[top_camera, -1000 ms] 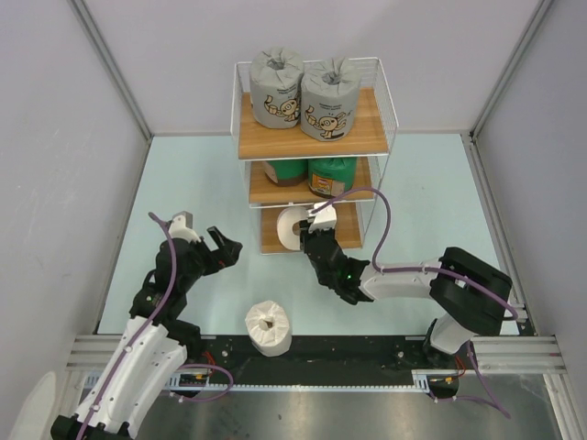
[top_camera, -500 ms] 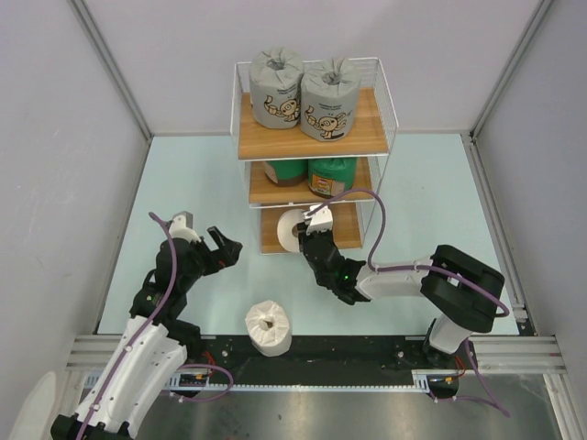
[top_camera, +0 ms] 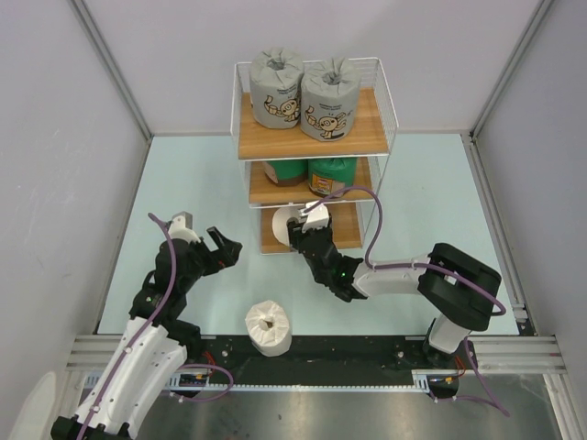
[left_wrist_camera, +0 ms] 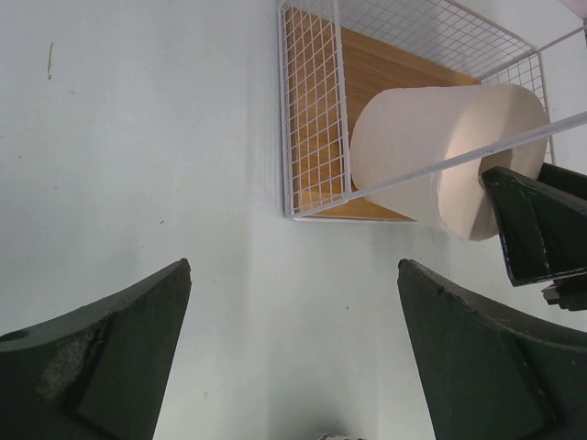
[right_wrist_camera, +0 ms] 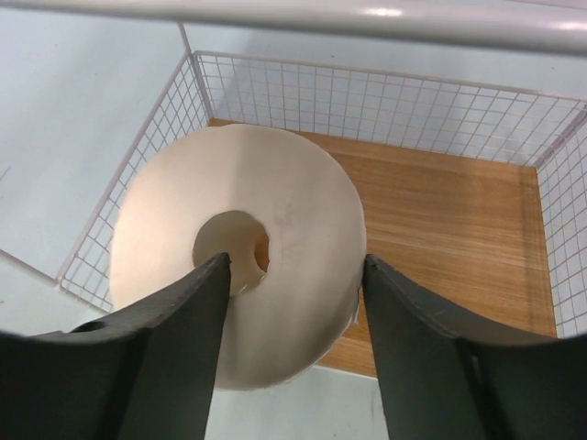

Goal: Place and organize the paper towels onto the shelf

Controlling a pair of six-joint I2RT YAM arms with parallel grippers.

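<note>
While the three-tier wooden shelf (top_camera: 367, 128) in its white wire frame carries two grey cartoon-print rolls (top_camera: 277, 88) on top and two dark green rolls (top_camera: 331, 174), half hidden under that board, on the middle tier, the right gripper (right_wrist_camera: 295, 266) is letting go of one plain white roll (right_wrist_camera: 303, 211) lying on its side at the bottom tier's front left. A second white roll (top_camera: 268, 326) stands on the pale table (top_camera: 431, 202) near the arm bases. The left gripper (top_camera: 225, 246) hangs spread wide, holding nothing.
</note>
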